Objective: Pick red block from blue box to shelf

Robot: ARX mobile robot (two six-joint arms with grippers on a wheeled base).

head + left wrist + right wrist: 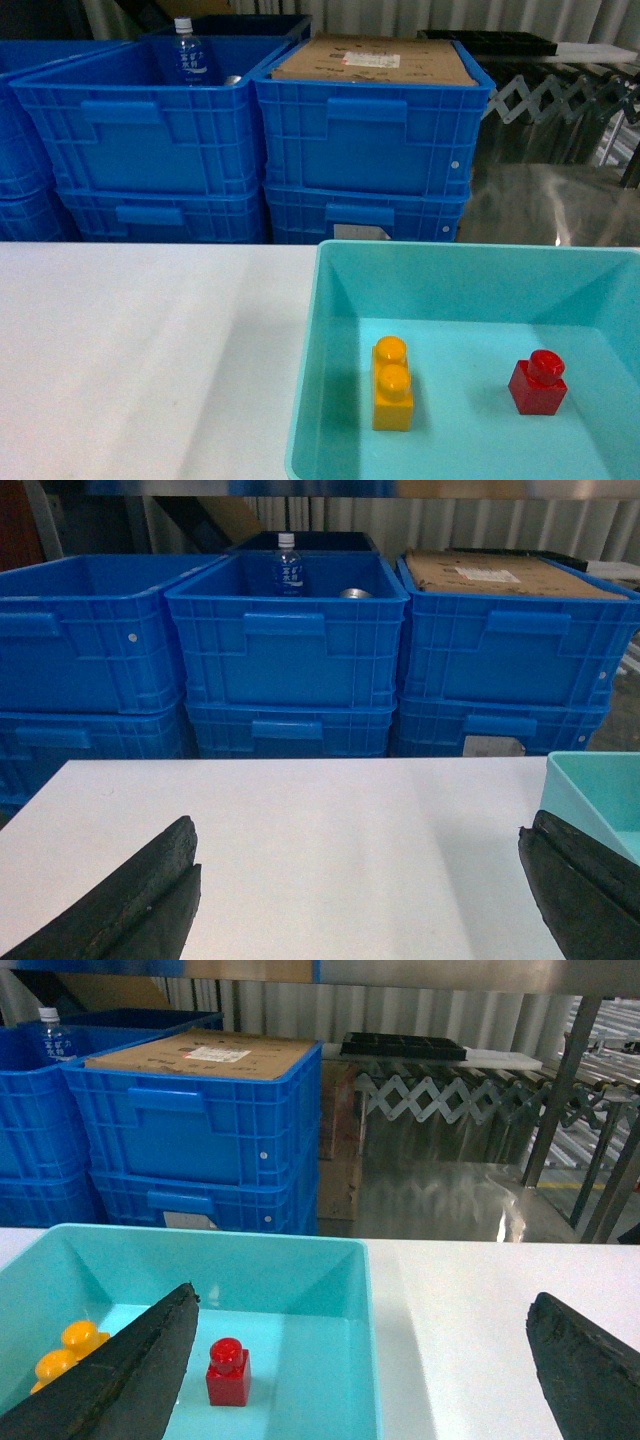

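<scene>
head view: the red block (538,383) stands upright, stud up, on the floor of the blue box (304,400), toward the right side. an orange brick (392,384) with two studs stands to its left, well apart from it. the box rests on a white table (140,350), at the table's right part. behind the table stand stacked dark blue crates (150,130); one holds a water bottle (187,52), another is covered by a cardboard sheet (375,60). neither arm appears in this view.

right wrist view: the right gripper (360,1380) is spread wide, its two dark fingers (120,1380) at the frame's lower corners; nothing lies between them but the red block, the box rim and table. the red block sits just beside the left finger, apart from it. a dark metal upright (560,1080) of the shelf rises at the right.

left wrist view: the left gripper (355,890) is likewise spread wide above bare table, holding nothing; a corner of the blue box shows at the right edge.
</scene>
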